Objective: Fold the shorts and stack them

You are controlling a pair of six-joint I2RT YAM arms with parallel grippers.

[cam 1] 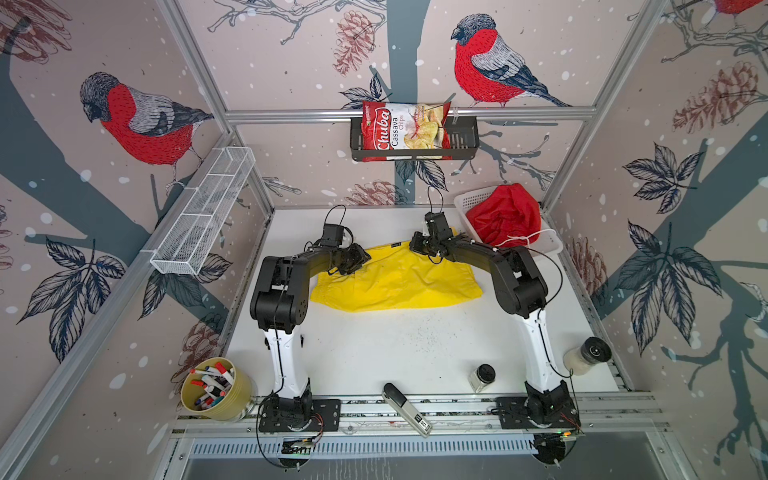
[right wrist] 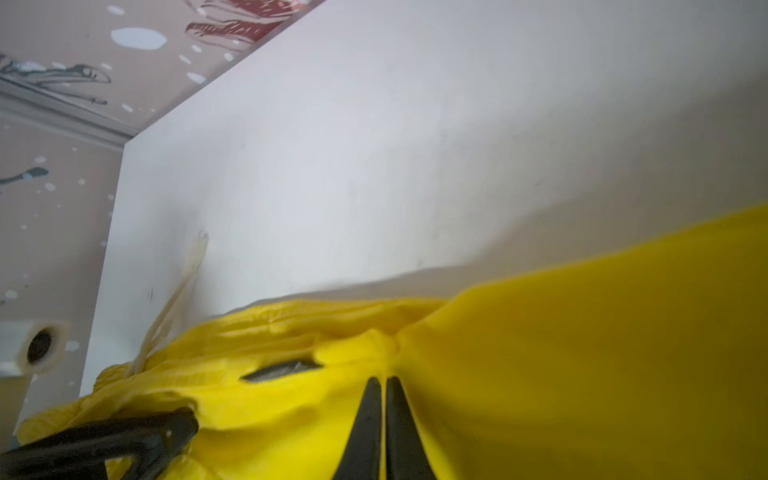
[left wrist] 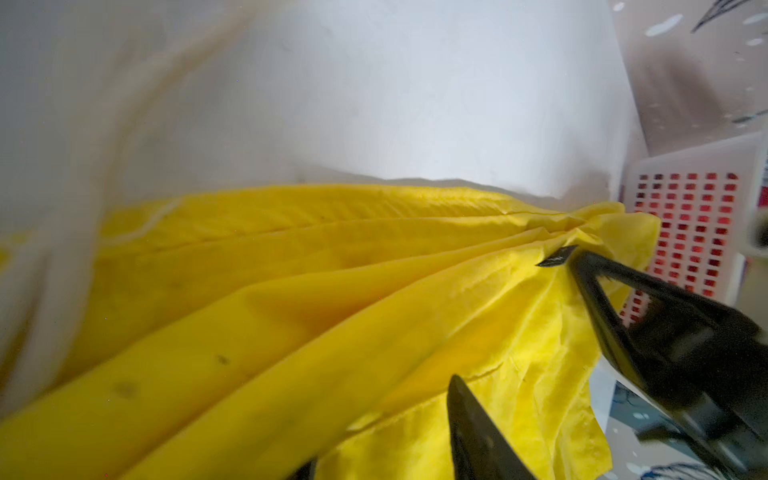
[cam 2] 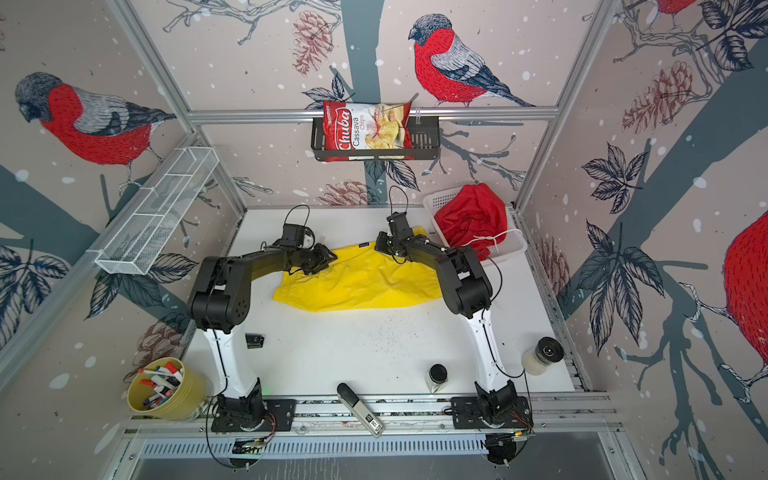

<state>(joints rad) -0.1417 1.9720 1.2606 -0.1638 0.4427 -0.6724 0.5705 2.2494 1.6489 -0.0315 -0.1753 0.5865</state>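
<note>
Bird-print papered walls (cam 1: pixel 291 62) are enclosing the white worktop (cam 1: pixel 395 353). Bright yellow shorts (cam 1: pixel 399 282) are lying spread near its far edge; crumpled red shorts (cam 1: pixel 503 216) are sitting in a white perforated basket (cam 1: pixel 467 199) at its far right corner. The right gripper (right wrist: pixel 384 380) is pinching the yellow cloth tight; the left gripper (left wrist: pixel 513 318) is standing part-open astride a fold

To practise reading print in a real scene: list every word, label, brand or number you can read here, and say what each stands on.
"Chuba": brand, on the chips bag.
"Cassava Chips": on the same bag.
Too small to read: the bag's fine print.
Too small to read: the label on the stapler.
Too small to read: the tag on the yellow shorts.
</note>
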